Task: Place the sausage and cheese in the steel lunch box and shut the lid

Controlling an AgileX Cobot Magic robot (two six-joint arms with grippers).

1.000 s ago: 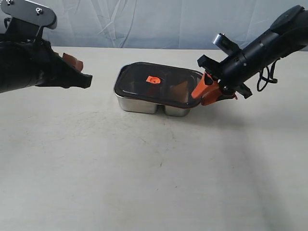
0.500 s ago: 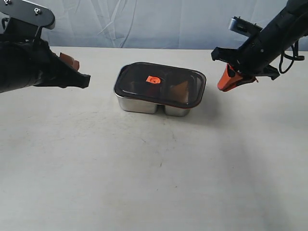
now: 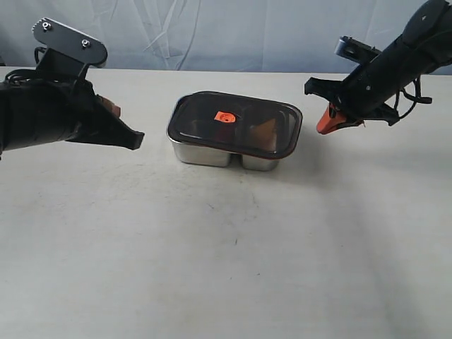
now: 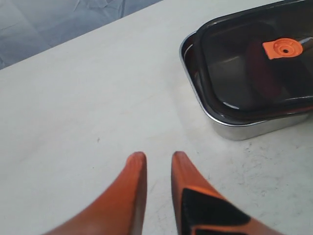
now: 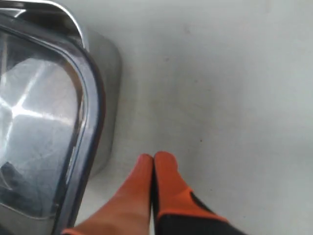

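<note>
**Lid on, arms clear**

Centre frame, the dark translucent rectangular lid [image 3: 233, 120] sits on the shiny two-compartment steel lunch box [image 3: 205, 154], with the yellow-orange cheese wedge [image 3: 267, 131] showing through and the red sausage [image 4: 260, 68] only dimly. At right, the right gripper [image 5: 153, 157] has left the lid's edge, fingers pressed together. At left, the left gripper [image 4: 157, 157] has narrowed to an empty slit. We judge the task all but finished.

The lid [image 3: 236, 121] (dark, orange valve [image 3: 224, 116]) rests on the steel lunch box [image 3: 205, 154], cheese [image 3: 265, 132] inside.

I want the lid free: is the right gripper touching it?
Apart. The right wrist view shows table between the right gripper and the lid.
</note>
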